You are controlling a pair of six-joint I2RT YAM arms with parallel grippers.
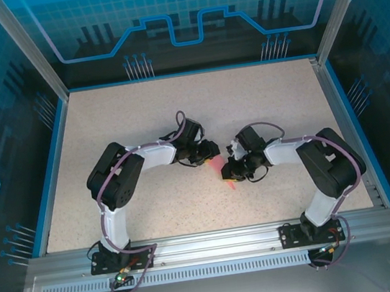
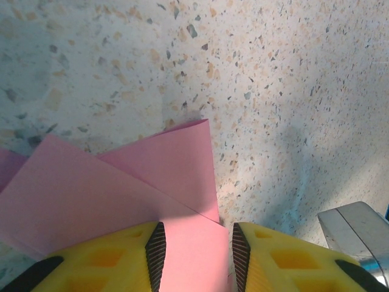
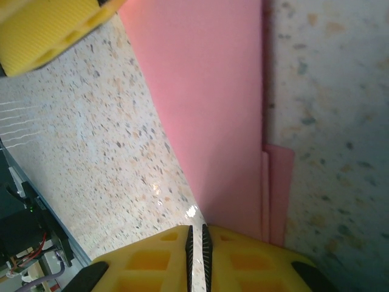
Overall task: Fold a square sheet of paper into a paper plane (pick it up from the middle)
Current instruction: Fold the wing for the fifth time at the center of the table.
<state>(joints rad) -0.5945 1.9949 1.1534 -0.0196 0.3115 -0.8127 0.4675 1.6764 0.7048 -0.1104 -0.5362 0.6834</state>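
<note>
At the middle of the table (image 1: 141,124), just right of centre, the sheet of paper (image 1: 221,169) lies between the two gripper heads, which meet there from the table's left and right halves.

Progress: The sheet is no longer a flat square. It carries creases and overlapping flaps. A long, narrow pointed shape is visible. In my judgement the early and narrowing folds are done, while the wing folds are outstanding.

Left gripper (image 2: 196,228): the jaws stand apart, with the pink paper filling the gap between the pads. No clamping on it is evident.

Right gripper (image 3: 196,230): the jaws are closed to a thin slit where the paper's edge runs in. It is not yet pinched on the sheet.

View comparison: The overhead camera gives position on the table but shows only a sliver of pink beneath the heads. The left wrist camera shows two layers crossing on a diagonal crease. The right wrist camera shows a long pink band, a narrow strip (image 3: 279,182) protruding at its side, and a yellow finger (image 3: 48,36) of the other arm at the band's far end.
</note>
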